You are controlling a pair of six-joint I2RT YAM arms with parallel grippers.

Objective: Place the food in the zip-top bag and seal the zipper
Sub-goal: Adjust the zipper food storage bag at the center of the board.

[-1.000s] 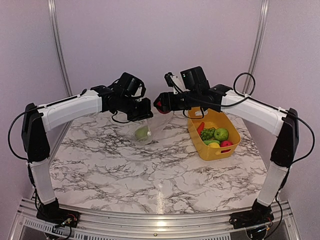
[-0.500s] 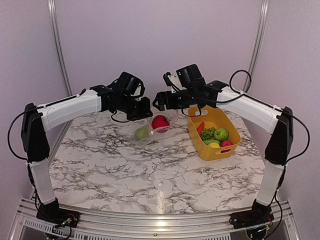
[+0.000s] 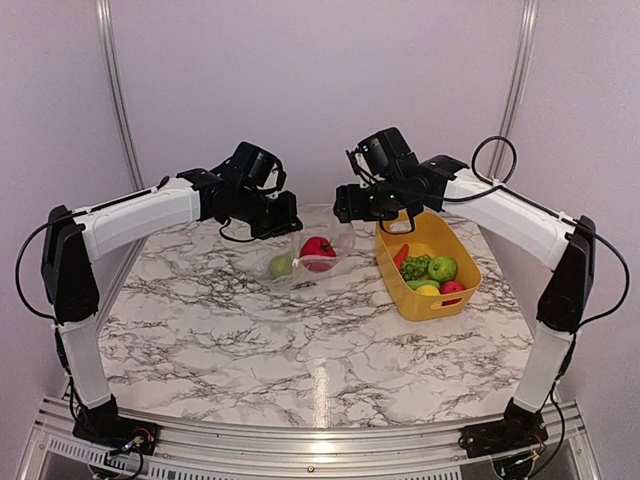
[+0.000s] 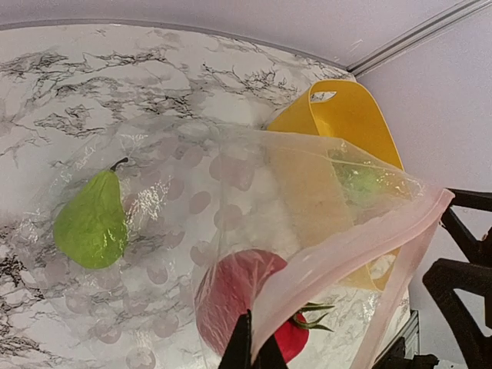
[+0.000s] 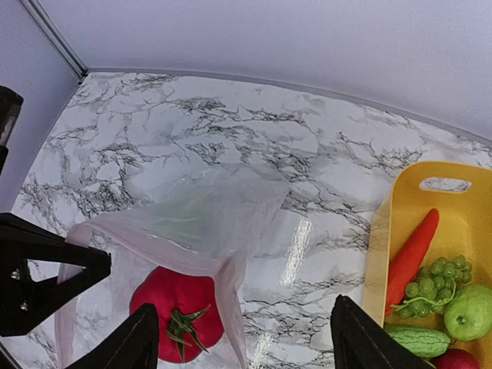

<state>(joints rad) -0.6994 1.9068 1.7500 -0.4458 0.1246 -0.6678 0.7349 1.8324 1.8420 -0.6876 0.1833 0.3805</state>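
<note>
Two foods inside the zip-top bag, far-middle of the marbled counter: a red piece, plus a pear the right wrist misses. Left gripper pinches the zipper; right gripper gapes empty. Lilac walls.

Right hand released the red tomato into the bag.

Toward the far side of the worktop, the zip-top bag rests just left of the basket, holding the pear in its left part and the tomato to the right of it, while the other food sits in the basket.
</note>
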